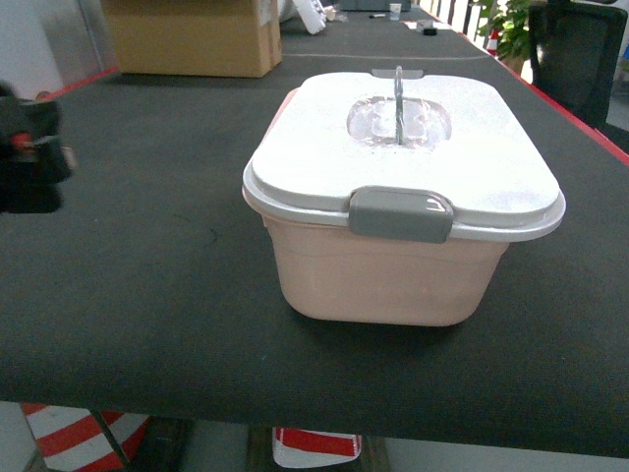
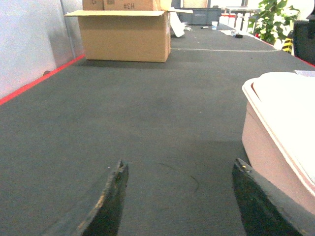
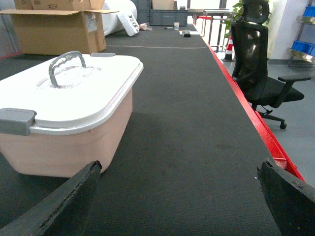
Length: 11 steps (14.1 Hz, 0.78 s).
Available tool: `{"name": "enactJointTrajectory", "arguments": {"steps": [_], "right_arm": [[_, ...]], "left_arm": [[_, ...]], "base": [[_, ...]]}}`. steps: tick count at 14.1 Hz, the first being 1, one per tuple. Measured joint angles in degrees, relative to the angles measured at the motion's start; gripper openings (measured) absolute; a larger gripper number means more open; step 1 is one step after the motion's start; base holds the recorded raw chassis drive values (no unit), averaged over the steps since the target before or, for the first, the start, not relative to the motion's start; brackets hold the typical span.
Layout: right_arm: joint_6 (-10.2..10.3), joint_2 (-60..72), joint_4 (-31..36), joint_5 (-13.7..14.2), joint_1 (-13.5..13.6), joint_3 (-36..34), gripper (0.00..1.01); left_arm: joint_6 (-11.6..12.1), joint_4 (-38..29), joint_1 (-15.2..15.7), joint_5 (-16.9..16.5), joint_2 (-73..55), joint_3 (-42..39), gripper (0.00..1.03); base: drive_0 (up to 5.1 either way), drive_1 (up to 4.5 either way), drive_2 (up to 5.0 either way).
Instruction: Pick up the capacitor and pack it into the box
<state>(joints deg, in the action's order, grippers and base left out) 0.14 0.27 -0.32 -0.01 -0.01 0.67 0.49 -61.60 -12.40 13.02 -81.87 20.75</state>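
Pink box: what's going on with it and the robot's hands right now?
Both grippers open, empty: left, right. Pink box on table, lid on, latch down. Capacitor not in view.

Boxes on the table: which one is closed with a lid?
The pink box up front, under a white latched lid. The brown cardboard box behind has its flaps open.

- A dark table (image 1: 147,295) with a red edge runs far back.
- A brown cardboard box (image 2: 125,35) stands far left.
- A black office chair (image 3: 258,73) sits right of the table.
- A green plant (image 2: 273,19) grows far right.
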Motion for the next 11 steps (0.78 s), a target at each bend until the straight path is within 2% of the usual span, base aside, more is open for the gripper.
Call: {"name": "enactJointTrajectory", "arguments": {"steps": [1, 4, 5, 6, 8, 11], "right_arm": [[0.0, 0.0, 0.04, 0.02, 0.0, 0.0, 0.98], [0.0, 0.0, 0.02, 0.02, 0.0, 0.0, 0.98], [0.0, 0.0, 0.02, 0.02, 0.0, 0.0, 0.98], [0.0, 0.0, 0.0, 0.02, 0.0, 0.0, 0.98], [0.0, 0.0, 0.02, 0.02, 0.0, 0.0, 0.98], [0.0, 0.0, 0.0, 0.02, 0.0, 0.0, 0.98]], "left_arm": [[-0.11, 0.26, 1.62, -1.44, 3.06, -2.8, 0.51], [-0.13, 1.55, 2.69, -2.89, 5.77, -6.03, 0.36], [-0.13, 1.68, 2.82, -3.06, 6.14, -6.43, 0.35], [-0.13, -0.92, 3.39, -3.85, 6.58, -8.2, 0.28], [-0.13, 0.44, 5.2, -5.68, 10.56, -12.59, 0.02], [-0.28, 5.73, 7.39, -7.72, 20.61, -15.91, 0.02]], "base": [[0.0, 0.0, 0.0], [0.0, 0.0, 0.0], [0.0, 0.0, 0.0], [0.0, 0.0, 0.0], [0.0, 0.0, 0.0], [0.0, 0.0, 0.0]]}}
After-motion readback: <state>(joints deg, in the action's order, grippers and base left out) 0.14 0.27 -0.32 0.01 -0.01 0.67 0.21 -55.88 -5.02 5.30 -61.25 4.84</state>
